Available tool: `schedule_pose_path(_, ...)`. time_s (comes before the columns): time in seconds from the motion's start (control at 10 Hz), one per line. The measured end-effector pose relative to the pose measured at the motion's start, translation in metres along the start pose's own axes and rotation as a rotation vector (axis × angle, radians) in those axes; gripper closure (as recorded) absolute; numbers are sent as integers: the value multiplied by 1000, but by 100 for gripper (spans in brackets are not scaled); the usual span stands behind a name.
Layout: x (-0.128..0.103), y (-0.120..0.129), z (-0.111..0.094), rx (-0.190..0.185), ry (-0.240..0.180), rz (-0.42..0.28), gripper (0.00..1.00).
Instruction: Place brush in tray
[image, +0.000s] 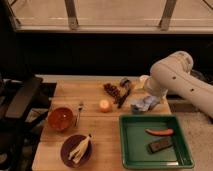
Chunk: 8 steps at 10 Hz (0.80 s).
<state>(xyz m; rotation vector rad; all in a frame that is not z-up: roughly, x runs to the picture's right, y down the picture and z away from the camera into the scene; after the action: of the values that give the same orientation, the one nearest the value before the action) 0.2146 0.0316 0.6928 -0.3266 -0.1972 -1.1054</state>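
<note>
Gripper (143, 104), jaws wide and empty, hangs right of centre, just beside the brush (123, 98); the tray (123, 145) sits lower right.

No readable text, labels, brands or numbers anywhere. Nothing legible on the arm (172, 75), the tray (135, 152), or the hand (145, 103), which is high over the far right of the worktop (100, 125), just right of the brush (123, 97).
</note>
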Motion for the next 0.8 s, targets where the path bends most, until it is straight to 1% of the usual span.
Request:
schedule_pose_path(0.1,9,-11,10,0,12,-40,20)
schedule_pose_path(0.3,19,-26,27,3,25,-87,20)
schedule_pose_path(0.5,27,-38,46,7,18,-122,20)
schedule_pose_path(0.7,35,-52,67,19,0,-140,20)
schedule_pose_path(0.8,37,-57,73,24,-5,-148,20)
